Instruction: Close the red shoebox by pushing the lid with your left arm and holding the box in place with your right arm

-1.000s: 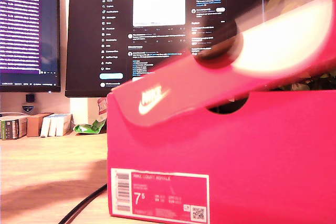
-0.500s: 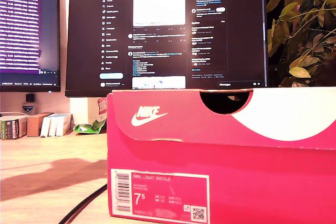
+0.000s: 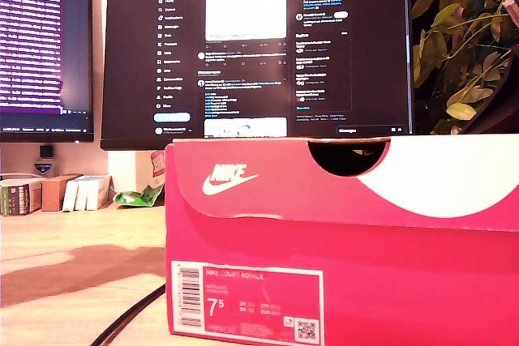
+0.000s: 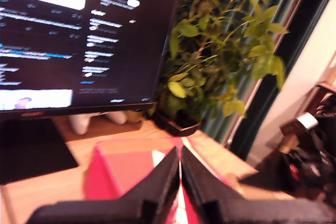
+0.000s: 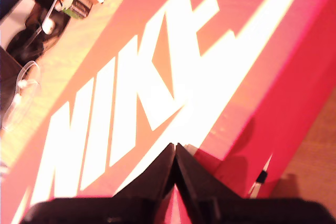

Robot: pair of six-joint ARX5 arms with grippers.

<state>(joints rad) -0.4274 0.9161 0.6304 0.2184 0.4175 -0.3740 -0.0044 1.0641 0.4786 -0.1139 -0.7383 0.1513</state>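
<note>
The red cardboard shoebox with a white logo (image 3: 340, 281) is sitting on the pale wooden desk (image 3: 73, 265), filling the lower part and the exterior view's right. Its red hinged lid with white lettering (image 3: 268, 180) is lying flat and level on the box, front flap folded down over the wall; no gap is showing along the front edge.

My second gripper (image 5: 175, 153) is hanging just above the lid's lettered top (image 5: 157, 77), black fingers pressed together with nothing between them. Whether the tips are touching the card is hard to say from this angle.

My first gripper (image 4: 180, 163) is likewise pressed together and empty, pointing over a red box corner (image 4: 126, 174) towards the large dark monitor (image 4: 79, 40) and the leafy green potted plant (image 4: 226, 51). That view is blurred, so contact with the box cannot be judged.

Judgement: the closing looks essentially done. What may be left is a check that the far edge of the lid, hidden here, is seated, then clearing both arms.
</note>
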